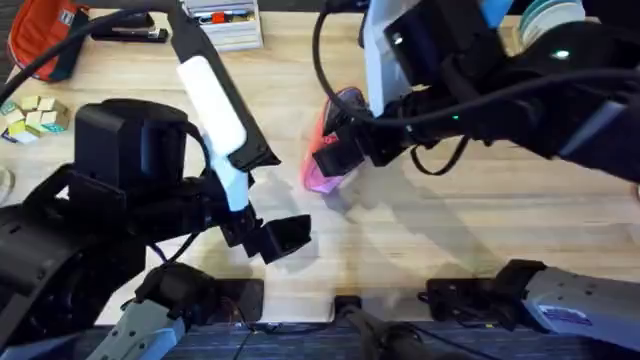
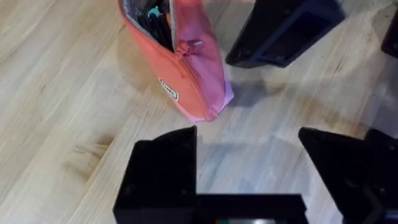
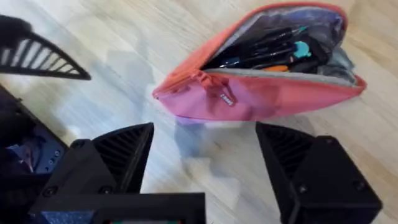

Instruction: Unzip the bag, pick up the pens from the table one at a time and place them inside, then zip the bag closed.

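- Lying on the table (image 1: 420, 230) toward its middle, the bag (image 3: 249, 102) rests on its side with the zipper undone along most of its length; you can see the mouth gaping and dark pens (image 3: 261, 53) packed inside, with a teal piece and a sliver of orange among them.
- Your right gripper (image 3: 205, 155) hangs just above the bag's near side with its fingers spread wide apart and nothing between them; the bag's closed end with the zipper pull (image 3: 200, 78) sits just beyond the gap.
- Your left gripper (image 2: 249, 168) is also spread apart and empty, hovering over bare wood a little toward the front edge from the bag; in its wrist view the bag (image 2: 186, 68) lies just ahead, with the pull (image 2: 189, 45) hanging at the end of the open slot and a small label (image 2: 168, 89) on the side.
- In the overhead view the right arm covers much of the bag (image 1: 325, 175), so you see just a pink and red strip of it.
- Along the far edge stand a larger orange-red bag (image 1: 40, 35) at the left corner, a black stapler (image 1: 130, 33) beside it, and a box of markers (image 1: 225, 22); small wooden blocks (image 1: 32, 117) sit near the left edge.
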Motion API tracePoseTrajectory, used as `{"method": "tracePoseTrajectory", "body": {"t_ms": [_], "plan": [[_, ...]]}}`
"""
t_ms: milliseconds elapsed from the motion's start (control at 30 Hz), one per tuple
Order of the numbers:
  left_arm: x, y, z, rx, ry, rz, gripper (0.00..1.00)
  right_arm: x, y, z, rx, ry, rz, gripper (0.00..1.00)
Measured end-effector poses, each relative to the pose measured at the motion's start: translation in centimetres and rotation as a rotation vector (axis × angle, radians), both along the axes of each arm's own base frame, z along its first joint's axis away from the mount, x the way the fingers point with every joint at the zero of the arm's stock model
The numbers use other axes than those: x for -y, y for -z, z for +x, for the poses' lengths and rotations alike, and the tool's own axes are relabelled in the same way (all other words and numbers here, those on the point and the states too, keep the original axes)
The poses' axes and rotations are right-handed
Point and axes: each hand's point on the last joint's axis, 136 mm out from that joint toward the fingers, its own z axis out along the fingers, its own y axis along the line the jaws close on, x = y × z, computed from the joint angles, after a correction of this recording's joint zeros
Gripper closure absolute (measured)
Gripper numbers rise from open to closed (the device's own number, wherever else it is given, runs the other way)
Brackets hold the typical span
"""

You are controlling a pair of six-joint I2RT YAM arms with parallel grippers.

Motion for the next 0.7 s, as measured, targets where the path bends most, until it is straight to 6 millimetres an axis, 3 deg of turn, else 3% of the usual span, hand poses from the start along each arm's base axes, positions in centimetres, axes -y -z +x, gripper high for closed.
{"method": "tracePoseTrajectory", "body": {"t_ms": [300, 700], "plan": [[0.0, 0.0, 0.0, 0.000, 0.000, 0.000, 0.007, -0.3, 2.7, 0.4, -0.061, 0.007, -0.046, 0.004], [0.1, -0.2, 0.2, 0.012, 0.000, -0.005, 0.007, -1.3, 2.8, 1.6, -0.033, 0.014, -0.017, 0.004]]}}
